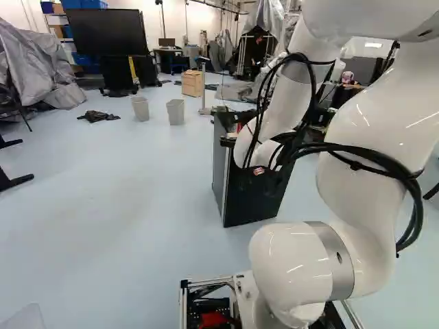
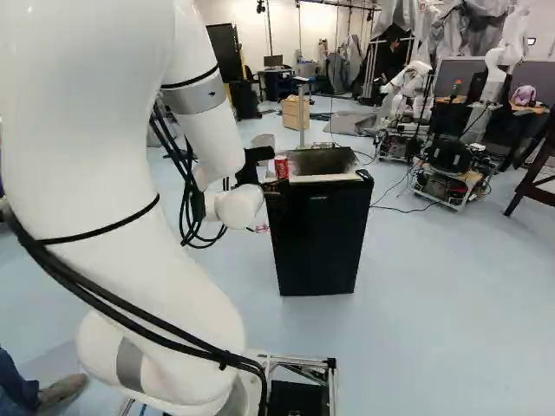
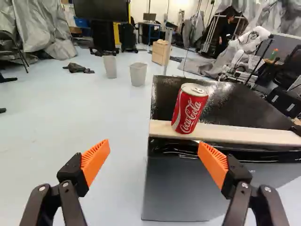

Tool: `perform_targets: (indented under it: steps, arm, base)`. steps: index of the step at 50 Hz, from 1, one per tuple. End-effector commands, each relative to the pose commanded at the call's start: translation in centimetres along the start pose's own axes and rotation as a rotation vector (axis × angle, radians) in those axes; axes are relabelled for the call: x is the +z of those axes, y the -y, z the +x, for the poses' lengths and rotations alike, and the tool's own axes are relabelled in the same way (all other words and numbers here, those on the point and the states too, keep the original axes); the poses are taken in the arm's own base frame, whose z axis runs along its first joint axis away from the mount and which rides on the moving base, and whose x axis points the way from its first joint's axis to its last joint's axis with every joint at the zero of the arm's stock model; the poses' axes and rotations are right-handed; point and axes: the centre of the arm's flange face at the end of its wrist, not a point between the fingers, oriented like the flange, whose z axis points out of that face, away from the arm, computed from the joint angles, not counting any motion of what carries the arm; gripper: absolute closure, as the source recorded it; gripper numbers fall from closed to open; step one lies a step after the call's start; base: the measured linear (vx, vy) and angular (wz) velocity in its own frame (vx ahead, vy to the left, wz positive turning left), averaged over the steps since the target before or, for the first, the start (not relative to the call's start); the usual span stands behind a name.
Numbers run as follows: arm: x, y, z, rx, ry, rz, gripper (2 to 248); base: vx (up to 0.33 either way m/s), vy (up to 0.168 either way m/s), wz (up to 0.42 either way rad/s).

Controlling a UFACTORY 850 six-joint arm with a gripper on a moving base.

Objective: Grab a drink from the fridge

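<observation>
- Claw (image 2: 256, 163): I'm holding it wide open, two fingers standing well apart, nothing in the grip.
- Pads: the orange pads (image 3: 95, 160) are facing each other across the gap, touching nothing that I'm seeing.
- Target: red can (image 3: 190, 109) is standing upright at 1 o'clock ahead of my claw (image 3: 154, 145), beyond the fingertips, not between them.
- Support: can is resting on a pale strip (image 3: 240, 133), which is running along the near edge of the fridge's black top.
- Fridge (image 2: 316, 238): sitting at 12 o'clock in the right base view; in the wrist view its near face is filling 12 to 2 o'clock.
- Arm (image 2: 74, 173): my white arm is rising from the base and bending over toward the can side of the fridge, black cables (image 2: 130, 316) looping along it.
- Background, from my claw: two pale bins (image 3: 138, 74) are standing on the floor between 11 and 12 o'clock, a dark cloth (image 3: 78, 68) is lying at 11, a wooden box (image 3: 161, 52) is standing near 12, another robot (image 3: 254, 36) is standing far off at 1.
</observation>
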Motion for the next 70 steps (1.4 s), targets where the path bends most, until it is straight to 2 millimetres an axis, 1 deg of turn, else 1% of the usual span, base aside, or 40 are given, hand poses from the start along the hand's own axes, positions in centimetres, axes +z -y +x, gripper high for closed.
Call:
perform_targets:
  steps: [17, 49, 70]
  arm:
    - [0.2, -0.2, 0.7, 0.01, -0.067, -0.02, 3]
    - [3.6, -1.5, 1.4, 0.047, -0.076, -0.087, 3]
    - [4.7, -2.3, 1.5, 0.099, -0.075, -0.175, 3]
  base:
    - [0.0, 0.0, 0.0]
    - [0.0, 0.0, 0.0]
    - [0.0, 0.0, 0.0]
